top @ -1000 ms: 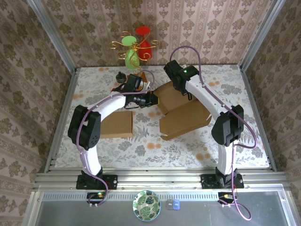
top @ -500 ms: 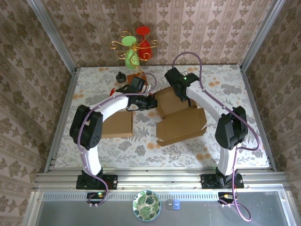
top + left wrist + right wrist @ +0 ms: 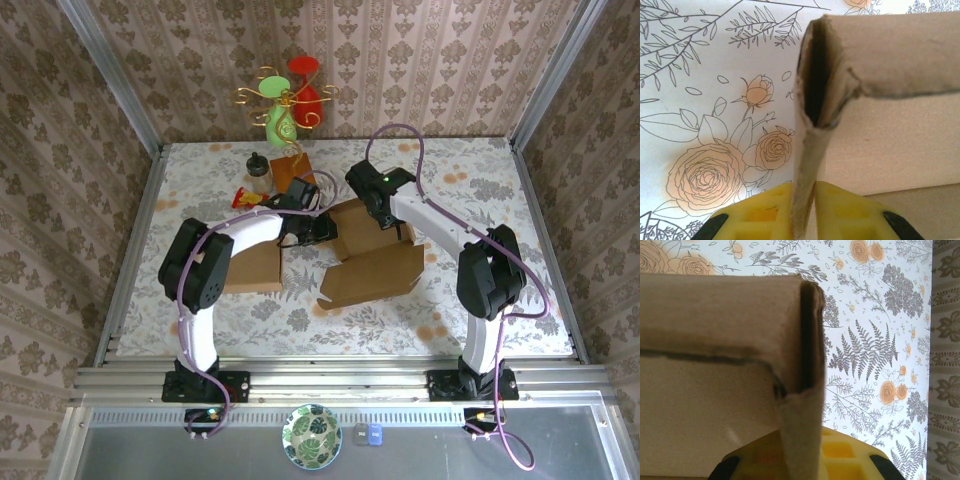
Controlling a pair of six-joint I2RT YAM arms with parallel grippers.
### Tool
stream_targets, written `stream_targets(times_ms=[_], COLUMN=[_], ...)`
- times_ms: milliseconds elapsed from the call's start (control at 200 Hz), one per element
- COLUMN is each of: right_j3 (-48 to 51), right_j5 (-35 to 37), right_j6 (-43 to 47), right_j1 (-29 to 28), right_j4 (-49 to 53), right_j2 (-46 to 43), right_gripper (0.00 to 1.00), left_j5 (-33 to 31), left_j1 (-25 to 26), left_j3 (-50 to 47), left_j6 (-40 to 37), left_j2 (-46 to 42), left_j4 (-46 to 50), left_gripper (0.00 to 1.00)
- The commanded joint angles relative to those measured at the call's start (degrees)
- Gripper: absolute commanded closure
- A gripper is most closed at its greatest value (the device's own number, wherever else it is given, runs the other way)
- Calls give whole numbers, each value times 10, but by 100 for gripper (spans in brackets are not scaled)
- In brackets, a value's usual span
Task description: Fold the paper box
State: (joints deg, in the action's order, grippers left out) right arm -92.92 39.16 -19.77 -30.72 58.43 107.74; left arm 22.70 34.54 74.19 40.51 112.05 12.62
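Observation:
The brown paper box (image 3: 372,250) sits mid-table, its big flap (image 3: 372,275) hanging toward the front. My left gripper (image 3: 322,226) is opening around the box's left side wall (image 3: 807,165), which rises between the yellow fingers (image 3: 845,212). My right gripper (image 3: 390,222) is shut on the right side wall (image 3: 799,432), with a yellow finger (image 3: 847,460) on its outer side. Both walls are doubled-over cardboard standing upright from the base (image 3: 895,140).
A second flat brown box (image 3: 250,265) lies inside the bend of the left arm. A small bottle (image 3: 260,172), a brown block (image 3: 290,168) and a wire stand with red and green ornaments (image 3: 285,100) are at the back. The table's right side is bare floral cloth (image 3: 500,200).
Both grippers have drawn toward the front with the box, and its large flap has dropped lower and left. The bottle behind the left arm has come into view.

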Motion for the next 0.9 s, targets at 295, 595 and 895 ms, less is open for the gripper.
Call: stream_targets(times_ms=[295, 595, 895], right_j3=[5, 8, 8], right_j5=[14, 18, 24], right_j6=[-23, -26, -35], right_j1=[-12, -14, -19], right_j4=[-2, -1, 3], right_j2=[6, 5, 10], right_gripper=[100, 100, 100], left_j5=[-34, -67, -158], left_j1=[16, 24, 47], left_j3=[-5, 11, 53], left_j6=[23, 26, 40], left_j2=[34, 37, 40], left_j4=[-2, 39, 158], left_gripper=[79, 80, 77])
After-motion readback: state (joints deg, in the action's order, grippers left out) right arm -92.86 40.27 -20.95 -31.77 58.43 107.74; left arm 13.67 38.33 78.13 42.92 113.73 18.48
